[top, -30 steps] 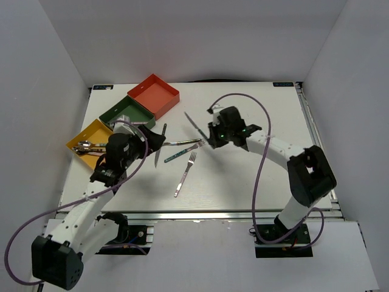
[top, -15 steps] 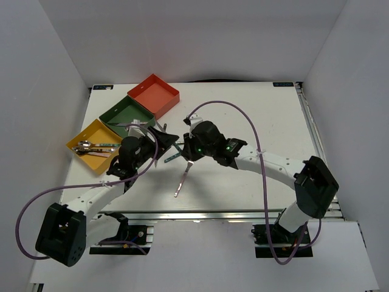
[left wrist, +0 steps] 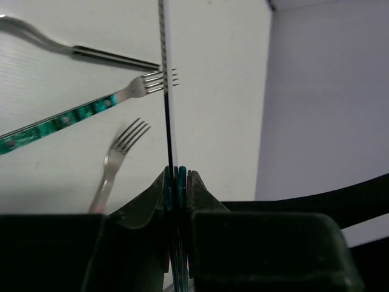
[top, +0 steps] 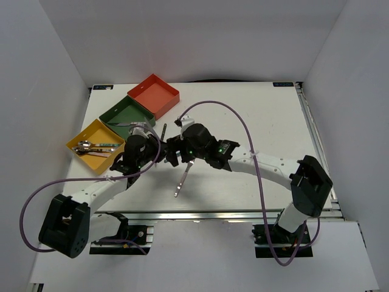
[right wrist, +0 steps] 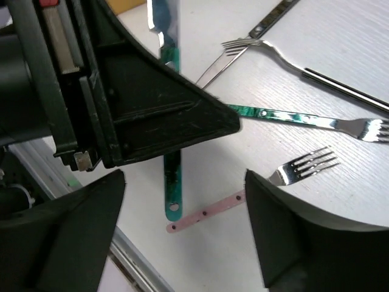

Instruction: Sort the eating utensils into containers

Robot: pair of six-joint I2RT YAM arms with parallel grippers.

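Note:
My left gripper (left wrist: pixel 178 176) is shut on the teal-green handle of a knife (left wrist: pixel 168 103), whose blade points away from it. In the top view the left gripper (top: pixel 155 148) and the right gripper (top: pixel 173 153) meet at mid-table, with the knife (top: pixel 163 130) sticking out toward the back. My right gripper (right wrist: pixel 182 225) stands open, its fingers on either side of the knife handle's end (right wrist: pixel 172 188) without touching it. On the table lie a teal-handled fork (right wrist: pixel 285 115), a dark-handled fork (right wrist: pixel 316 76) and a pink-handled fork (top: pixel 184 174). The red-orange tray (top: pixel 154 95), dark green tray (top: pixel 124 112) and yellow tray (top: pixel 91 159) stand at the back left.
The yellow tray holds a few utensils (top: pixel 92 146), and something silver lies at the dark green tray's near edge (top: pixel 124 124). The forks lie close under both grippers. Purple cables loop above each arm. White walls enclose the table.
The right arm carried the knife leftward to the left gripper. The left gripper closed on its teal handle, and the right gripper opened and let go.

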